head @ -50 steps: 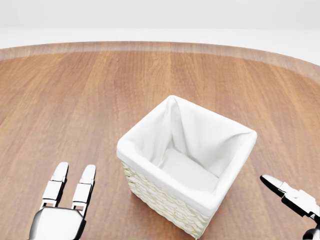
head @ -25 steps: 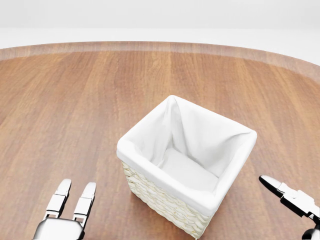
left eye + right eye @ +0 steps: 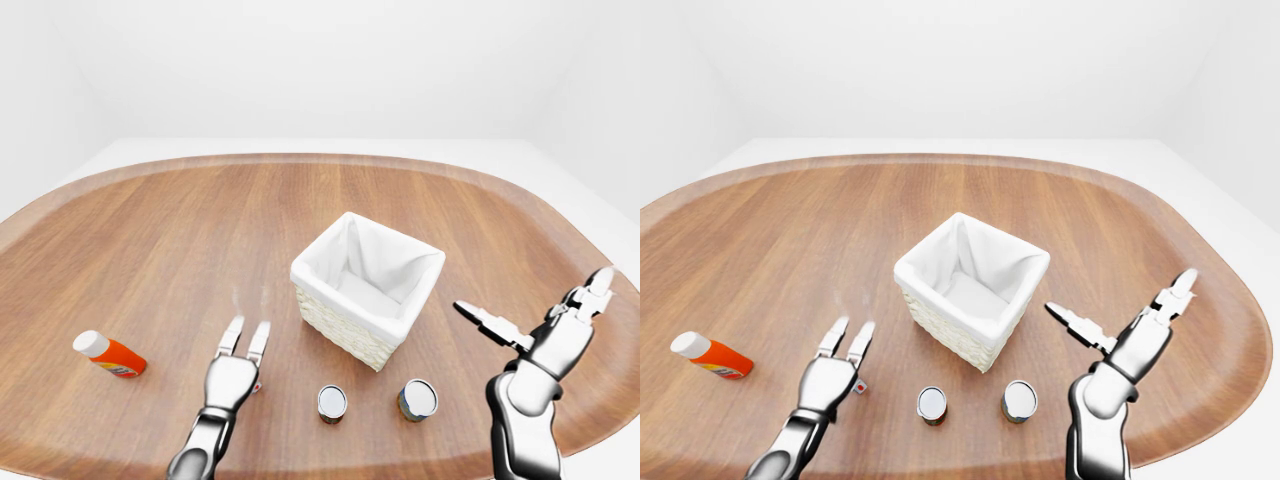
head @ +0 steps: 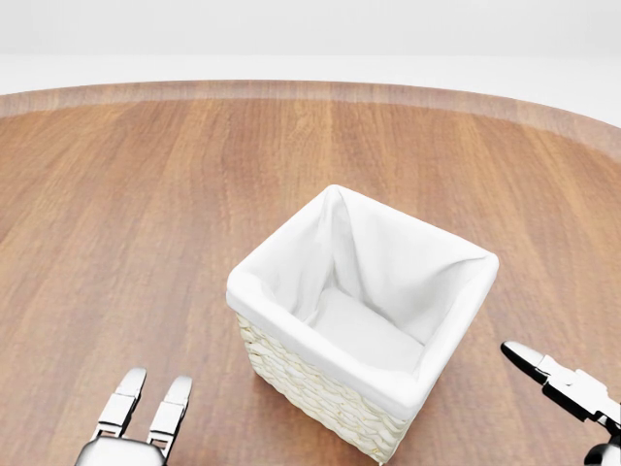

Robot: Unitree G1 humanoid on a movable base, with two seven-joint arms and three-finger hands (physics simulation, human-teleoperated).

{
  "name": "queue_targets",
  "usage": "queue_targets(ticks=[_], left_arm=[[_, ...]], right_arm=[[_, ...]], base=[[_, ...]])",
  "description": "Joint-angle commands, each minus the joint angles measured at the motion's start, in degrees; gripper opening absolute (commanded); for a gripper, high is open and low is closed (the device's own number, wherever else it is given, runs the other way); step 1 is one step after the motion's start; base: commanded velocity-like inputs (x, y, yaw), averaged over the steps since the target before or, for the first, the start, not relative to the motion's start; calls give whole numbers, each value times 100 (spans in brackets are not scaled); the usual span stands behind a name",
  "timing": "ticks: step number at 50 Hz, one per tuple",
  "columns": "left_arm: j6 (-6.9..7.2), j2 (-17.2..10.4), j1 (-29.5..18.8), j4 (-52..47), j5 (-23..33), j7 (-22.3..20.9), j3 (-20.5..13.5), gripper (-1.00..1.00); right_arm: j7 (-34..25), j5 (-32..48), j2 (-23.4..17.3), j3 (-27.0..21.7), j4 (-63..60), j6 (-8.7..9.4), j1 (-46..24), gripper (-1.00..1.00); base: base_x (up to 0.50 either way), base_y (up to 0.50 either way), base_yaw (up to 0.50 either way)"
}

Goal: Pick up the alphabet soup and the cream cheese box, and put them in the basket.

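The wicker basket with its white cloth lining stands empty at the middle of the wooden table. Below it in the left-eye view stand two cans, one to the left and one to the right; their labels are too small to read. A small white and red thing peeks out beside my left hand; I cannot tell whether it is the cream cheese box. My left hand hovers left of the cans, fingers straight and open. My right hand is spread open to the right of the basket, holding nothing.
An orange bottle with a white cap lies on its side near the table's left edge. The table's rounded rim runs close under the cans and my arms.
In the head view my left hand has slid down toward the bottom edge. The right hand has dropped very slightly. The basket has not moved.
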State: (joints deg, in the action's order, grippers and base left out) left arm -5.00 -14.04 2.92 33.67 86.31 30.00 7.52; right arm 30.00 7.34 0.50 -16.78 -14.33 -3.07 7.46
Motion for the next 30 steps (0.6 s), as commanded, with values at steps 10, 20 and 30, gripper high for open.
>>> queue_targets(ticks=[10,20,30], left_arm=[[0,-42,-113,492,-138,0,21,100],[0,-95,-207,722,-253,0,4,100],[0,-124,-596,1776,-212,0,115,100]], right_arm=[[0,41,-19,25,72,-7,-28,100],[0,79,-31,32,110,-24,-34,100],[0,100,-35,32,128,-32,-46,100]], base=[[0,0,0],[0,0,0],[0,0,0]])
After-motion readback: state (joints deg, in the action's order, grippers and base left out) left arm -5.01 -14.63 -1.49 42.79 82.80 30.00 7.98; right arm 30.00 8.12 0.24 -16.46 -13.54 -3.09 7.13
